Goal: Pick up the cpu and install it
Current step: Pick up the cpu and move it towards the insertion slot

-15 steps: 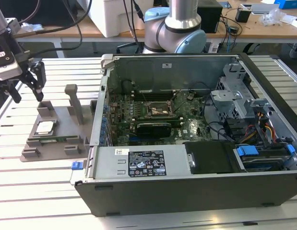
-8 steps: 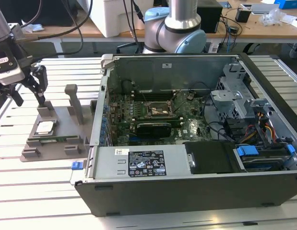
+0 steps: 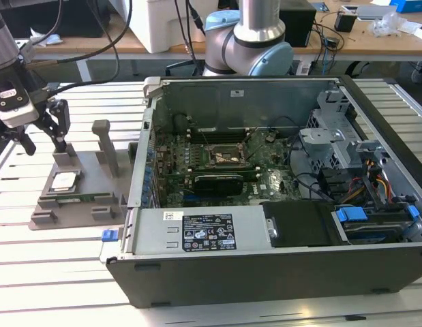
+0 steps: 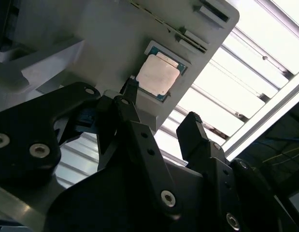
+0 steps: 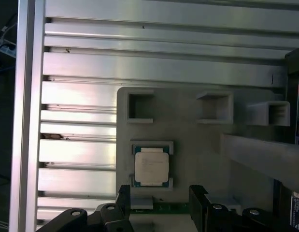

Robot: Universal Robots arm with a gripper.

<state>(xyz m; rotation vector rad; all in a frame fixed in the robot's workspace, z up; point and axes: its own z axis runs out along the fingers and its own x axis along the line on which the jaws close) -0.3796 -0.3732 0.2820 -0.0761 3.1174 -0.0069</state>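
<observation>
Exterior view: the cpu [image 3: 64, 180], a flat silver square, lies in a grey holder [image 3: 95, 185] on the slatted surface [image 3: 54, 272], at five o'clock from the hand [image 3: 43, 144]. The hand hangs above it, fingers down, part open and empty.

Second wrist view: the green-rimmed cpu [image 4: 158, 76] lies just beyond the open hand [image 4: 161, 102].

First wrist view: the cpu [image 5: 151, 166] sits in the holder's recess, with the hand [image 5: 161, 193] near it, not touching.

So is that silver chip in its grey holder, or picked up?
In the holder: the cpu lies flat in its recess; the open gripper holds nothing.
</observation>
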